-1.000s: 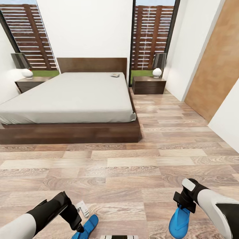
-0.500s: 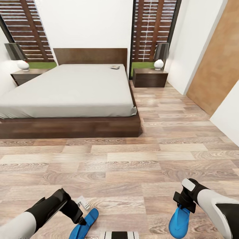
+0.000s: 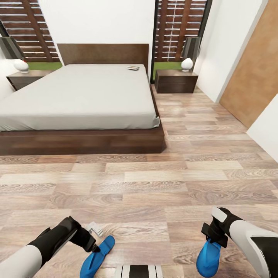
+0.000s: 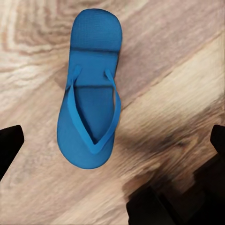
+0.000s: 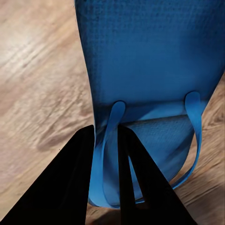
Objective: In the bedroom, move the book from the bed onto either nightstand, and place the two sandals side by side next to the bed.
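Note:
The bed fills the left middle of the head view, and the book lies on its mattress near the headboard's right end. One nightstand stands right of the bed, the other nightstand left of it. A blue sandal lies flat on the wood floor under my left gripper, whose fingers are spread wide open on either side of it. My right gripper is shut on a strap of the second sandal, which hangs toe-down above the floor.
A white lamp sits on the right nightstand and another lamp on the left one. A brown wooden panel and white walls close the right side. Wood floor stretches between me and the bed's foot.
The whole view has shifted, so the bed and nightstands sit higher in the picture. My left gripper has risen slightly and more of the sandal beneath it shows. The right gripper still holds its sandal.

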